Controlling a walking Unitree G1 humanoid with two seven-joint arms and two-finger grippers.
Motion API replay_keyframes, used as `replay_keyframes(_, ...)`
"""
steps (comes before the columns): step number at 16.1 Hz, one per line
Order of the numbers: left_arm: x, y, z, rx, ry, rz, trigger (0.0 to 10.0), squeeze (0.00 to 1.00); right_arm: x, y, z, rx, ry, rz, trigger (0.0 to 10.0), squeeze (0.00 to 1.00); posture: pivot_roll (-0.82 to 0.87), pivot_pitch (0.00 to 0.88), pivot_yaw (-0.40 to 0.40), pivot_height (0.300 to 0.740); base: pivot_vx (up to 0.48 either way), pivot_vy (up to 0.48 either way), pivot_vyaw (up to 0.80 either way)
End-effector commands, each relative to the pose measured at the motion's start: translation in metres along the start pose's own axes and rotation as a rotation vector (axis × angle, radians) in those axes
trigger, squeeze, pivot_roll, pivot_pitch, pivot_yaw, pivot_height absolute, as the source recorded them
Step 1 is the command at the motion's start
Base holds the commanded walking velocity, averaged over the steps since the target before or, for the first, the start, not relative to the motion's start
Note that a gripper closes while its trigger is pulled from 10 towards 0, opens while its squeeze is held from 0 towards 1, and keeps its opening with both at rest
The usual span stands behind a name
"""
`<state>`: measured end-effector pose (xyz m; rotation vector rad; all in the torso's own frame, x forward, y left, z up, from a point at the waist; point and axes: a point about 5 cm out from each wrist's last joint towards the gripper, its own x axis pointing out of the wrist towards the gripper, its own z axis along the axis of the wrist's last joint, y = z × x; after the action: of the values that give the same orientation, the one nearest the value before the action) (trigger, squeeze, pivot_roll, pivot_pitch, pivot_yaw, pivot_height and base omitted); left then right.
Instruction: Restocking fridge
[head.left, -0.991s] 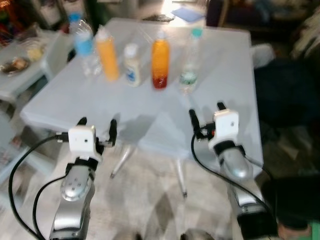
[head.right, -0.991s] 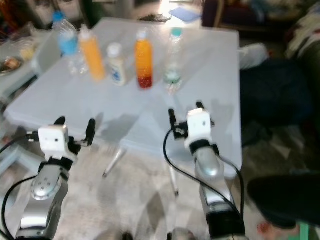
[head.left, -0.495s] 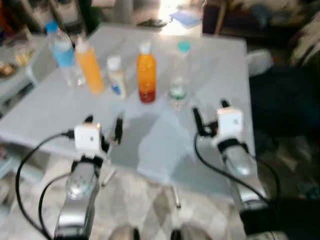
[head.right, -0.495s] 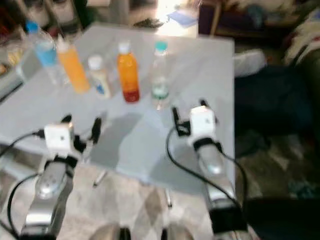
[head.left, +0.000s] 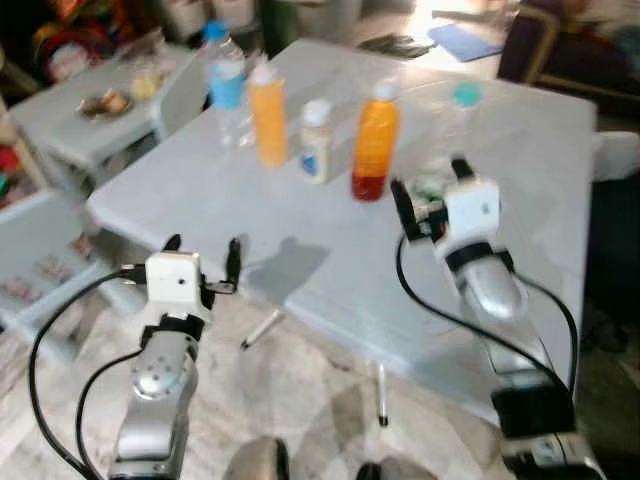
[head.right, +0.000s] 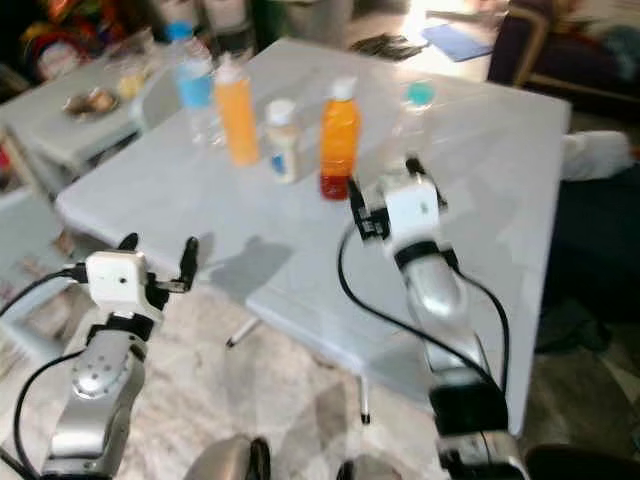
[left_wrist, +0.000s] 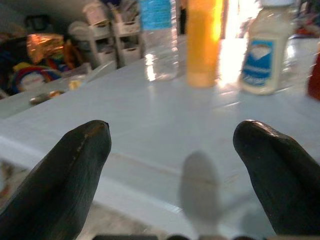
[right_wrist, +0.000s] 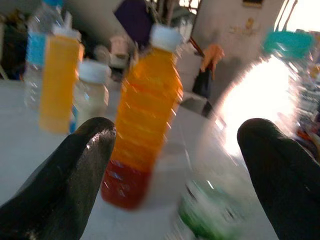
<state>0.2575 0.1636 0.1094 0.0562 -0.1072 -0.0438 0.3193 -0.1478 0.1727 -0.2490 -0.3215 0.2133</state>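
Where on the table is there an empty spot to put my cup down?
The table is bare in front of the bottles, toward the near edge by the left gripper. The far right part past the clear bottle is bare too. It is crowded along the bottle row, from the blue-label bottle to where the right gripper reaches.

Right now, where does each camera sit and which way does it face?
Left and right eye views: head, looking down at the white square table; both silver arms show.
Left wrist view: along the open left claw, at the table's edge.
Right wrist view: along the open right claw, at the clear teal-capped water bottle.
Shared: the orange-and-red juice bottle shows in the eye and right wrist views.
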Motion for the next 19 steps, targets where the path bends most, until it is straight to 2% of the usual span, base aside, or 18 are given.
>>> replay_keyframes(1,0.000,0.001,0.003,0.012,-0.008,0.005,10.0,0.00,-0.002,-0.005,0.001,-0.002,-0.004,-0.022,10.0,0.00,-0.04,0.092,0.048,0.740,0.000,0.000,0.00)
replay_keyframes(4,0.000,0.000,0.003,0.011,-0.008,0.004,10.0,0.00,-0.007,0.001,0.000,0.005,-0.003,-0.009,10.0,0.00,-0.04,0.094,0.045,0.740,0.000,0.000,0.00)
replay_keyframes(6,0.000,0.000,0.003,0.011,-0.008,0.003,10.0,0.00,-0.007,0.002,0.007,-0.029,-0.035,-0.015,10.0,0.00,-0.04,0.095,0.045,0.740,0.000,0.000,0.00)
replay_keyframes(9,0.001,0.000,0.002,0.012,-0.007,0.000,10.0,0.00,0.000,-0.009,0.023,-0.104,-0.093,-0.083,10.0,0.00,-0.04,0.093,0.046,0.740,0.000,0.000,0.00)
replay_keyframes(12,0.000,-0.001,0.001,0.010,-0.005,-0.009,10.0,0.00,0.015,-0.030,0.039,-0.155,-0.138,-0.151,10.0,0.00,-0.05,0.097,0.050,0.740,0.000,0.000,0.00)
replay_keyframes(16,0.000,-0.001,0.000,0.012,0.000,-0.010,10.0,0.00,0.029,-0.038,0.041,-0.136,-0.130,-0.130,10.0,0.00,-0.04,0.104,0.055,0.740,0.000,0.000,0.00)
replay_keyframes(18,-0.002,-0.001,-0.001,0.015,0.007,-0.017,10.0,0.00,0.041,-0.046,0.040,-0.036,-0.095,-0.155,10.0,0.00,-0.03,0.108,0.059,0.740,0.000,0.000,0.00)
replay_keyframes(19,-0.002,0.000,-0.001,0.016,0.008,-0.016,10.0,0.00,0.047,-0.046,0.043,-0.046,-0.107,-0.136,10.0,0.00,-0.02,0.111,0.061,0.740,0.000,0.000,0.00)
